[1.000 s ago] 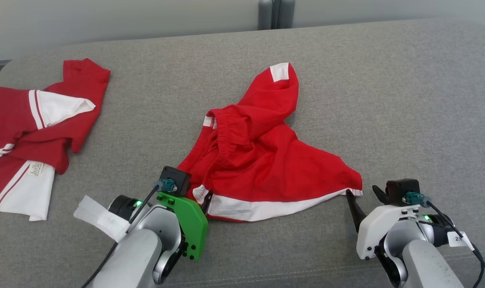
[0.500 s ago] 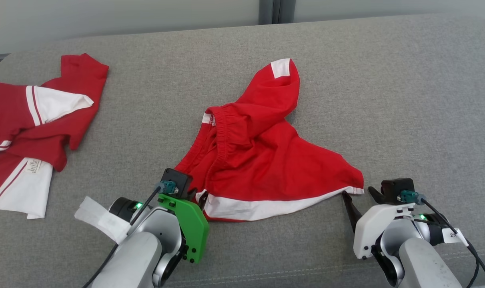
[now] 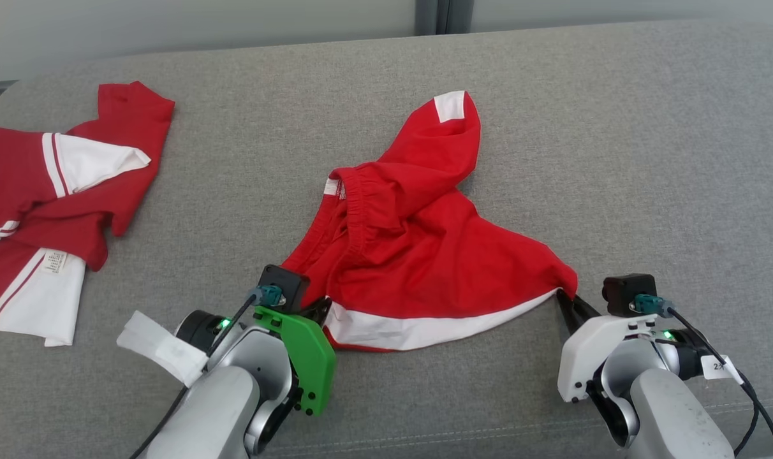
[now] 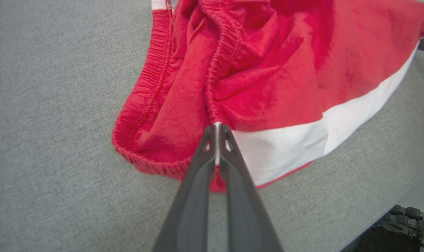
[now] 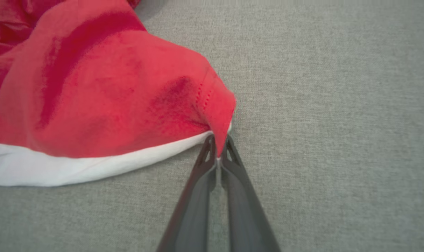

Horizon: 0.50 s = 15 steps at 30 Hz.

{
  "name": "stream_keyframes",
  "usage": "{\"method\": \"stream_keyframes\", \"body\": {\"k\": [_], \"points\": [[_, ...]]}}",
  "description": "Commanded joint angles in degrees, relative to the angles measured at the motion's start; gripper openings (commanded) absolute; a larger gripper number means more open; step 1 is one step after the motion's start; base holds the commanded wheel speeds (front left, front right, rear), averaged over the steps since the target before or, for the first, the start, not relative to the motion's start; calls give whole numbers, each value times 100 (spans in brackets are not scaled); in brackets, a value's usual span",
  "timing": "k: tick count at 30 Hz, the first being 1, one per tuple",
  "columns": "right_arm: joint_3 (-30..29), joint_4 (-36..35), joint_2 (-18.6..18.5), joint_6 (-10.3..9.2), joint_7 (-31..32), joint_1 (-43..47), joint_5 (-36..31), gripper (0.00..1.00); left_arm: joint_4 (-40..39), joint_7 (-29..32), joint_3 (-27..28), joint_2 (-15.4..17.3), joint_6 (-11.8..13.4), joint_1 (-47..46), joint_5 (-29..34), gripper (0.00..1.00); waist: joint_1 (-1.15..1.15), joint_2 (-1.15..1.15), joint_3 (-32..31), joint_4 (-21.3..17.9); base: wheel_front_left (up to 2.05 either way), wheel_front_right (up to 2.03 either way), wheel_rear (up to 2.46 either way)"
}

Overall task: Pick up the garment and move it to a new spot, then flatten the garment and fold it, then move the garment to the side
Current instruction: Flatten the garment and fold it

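Left gripper (image 4: 217, 128): jaws pressed together on the near-left corner of the red shorts (image 3: 425, 255), pinching where the elastic waistband (image 4: 212, 87) meets the white band (image 4: 296, 140).
Right gripper (image 5: 219, 149): jaws pressed together on the near-right corner, with just the tip of the red hem caught between the fingertips.
Between the grippers: the white band runs from one gripper to the other, sagging onto the grey upholstered surface (image 3: 648, 159).
Beyond the fingertips: the body of the shorts lies bunched, and one leg (image 3: 450, 127) is folded away from both grippers.
Far beyond the left gripper, to its left: a red-and-white garment (image 3: 61, 191), well apart from the shorts.
Step in hand, as I judge it: both corners are gripped and the lift has not begun.
Risk, right side: the bite is shallow, so the corner could slip out once the cloth's weight comes on.
Risk, left side: I cannot tell how many layers are pinched, and a single layer would let the shorts hang twisted.
Risk, placing: carried leftward, the shorts could land on the other garment.
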Motion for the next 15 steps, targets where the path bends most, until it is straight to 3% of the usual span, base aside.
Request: {"method": "stream_keyframes", "body": {"k": [1, 15], "points": [[-33, -7, -14, -8, -70, 33, 41, 0, -89, -84, 65, -7, -22, 13, -110, 0, 0, 0, -64, 21, 0, 0, 0], [-320, -650, -16, -8, -343, 130, 474, 0, -990, -637, 810, -105, 86, 146, -872, 0, 0, 0, -422, 6, 0, 0, 0]]}}
